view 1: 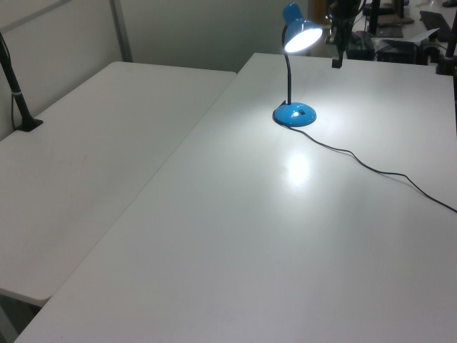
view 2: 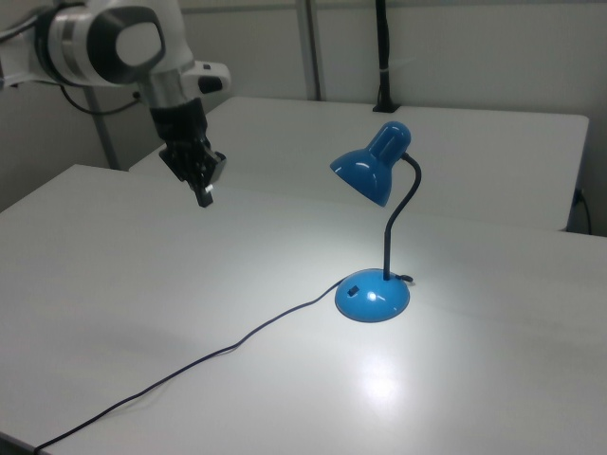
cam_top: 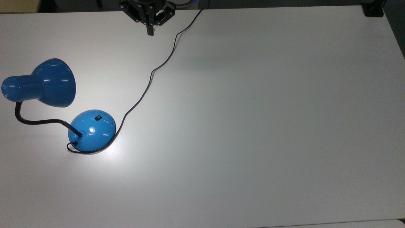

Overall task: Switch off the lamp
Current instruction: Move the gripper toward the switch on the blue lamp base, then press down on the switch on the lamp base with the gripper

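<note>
Trailing across the white table point(view 2: 474, 398) in the right view's foreground, the thin black cord point(view 2: 190, 365) runs from the lower left corner up to the lamp point(view 2: 374, 298). The lamp stands on its round blue base, a small black switch point(cam_top: 98, 118) on the dome, and its black neck bends up to a blue shade point(view 2: 365, 171) tilted downward. It is lit: a bright patch of light point(view 2: 379, 374) lies on the table just in front of the base. Farther back, toward the right view's left, the gripper point(view 2: 203, 198) hangs above the table, well apart from the lamp, pointing down. Its fingers are pressed together and hold nothing. A second white table point(view 2: 493, 161) stands beyond.
</note>
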Available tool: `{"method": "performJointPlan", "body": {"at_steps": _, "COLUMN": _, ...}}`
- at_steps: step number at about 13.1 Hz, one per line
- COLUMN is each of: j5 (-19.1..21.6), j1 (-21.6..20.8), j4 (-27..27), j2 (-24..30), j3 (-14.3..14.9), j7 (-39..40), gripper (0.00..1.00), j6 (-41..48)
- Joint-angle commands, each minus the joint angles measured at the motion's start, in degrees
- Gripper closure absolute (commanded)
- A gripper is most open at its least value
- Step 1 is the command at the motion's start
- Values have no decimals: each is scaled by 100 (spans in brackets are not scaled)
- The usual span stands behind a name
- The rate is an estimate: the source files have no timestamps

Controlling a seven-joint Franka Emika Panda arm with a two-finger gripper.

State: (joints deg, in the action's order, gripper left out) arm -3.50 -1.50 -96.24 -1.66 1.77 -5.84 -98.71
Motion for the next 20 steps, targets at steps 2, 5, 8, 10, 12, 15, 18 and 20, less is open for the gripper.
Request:
{"method": "performJointPlan", "body": {"at_steps": 2, "j5": 112, "j1": 316, "j4": -966, "j2": -18, "j3": 16, "j7": -751, "gripper": 100, "j6": -1298}}
{"method": "performJointPlan", "body": {"at_steps": 5, "j5": 112, "j1": 650, "j4": -1300, "j2": -430, "j3": 16, "j7": -1154, "gripper": 100, "j6": -2122}}
{"method": "performJointPlan", "body": {"at_steps": 8, "j5": 60, "j1": 941, "j4": -1503, "j2": -904, "j3": 16, "j7": -1867, "gripper": 100, "j6": -3326}}
{"method": "performJointPlan", "body": {"at_steps": 10, "j5": 34, "j1": 1126, "j4": -1495, "j2": -1238, "j3": 16, "j7": -1956, "gripper": 100, "j6": -3882}}
{"method": "performJointPlan", "body": {"at_steps": 12, "j5": 7, "j1": 1178, "j4": -1495, "j2": -1441, "j3": 16, "j7": -1965, "gripper": 100, "j6": -4392}}
{"method": "performJointPlan", "body": {"at_steps": 15, "j5": -265, "j1": 1179, "j4": -1495, "j2": -1696, "j3": 16, "j7": -1965, "gripper": 100, "j6": -4858}}
{"method": "performJointPlan", "body": {"at_steps": 18, "j5": -283, "j1": 1179, "j4": -1468, "j2": -1916, "j3": 16, "j7": -1974, "gripper": 100, "j6": -5412}}
{"method": "performJointPlan", "body": {"at_steps": 20, "j5": -301, "j1": 1179, "j4": -1451, "j2": -1987, "j3": 16, "j7": -1974, "gripper": 100, "j6": -5641}}
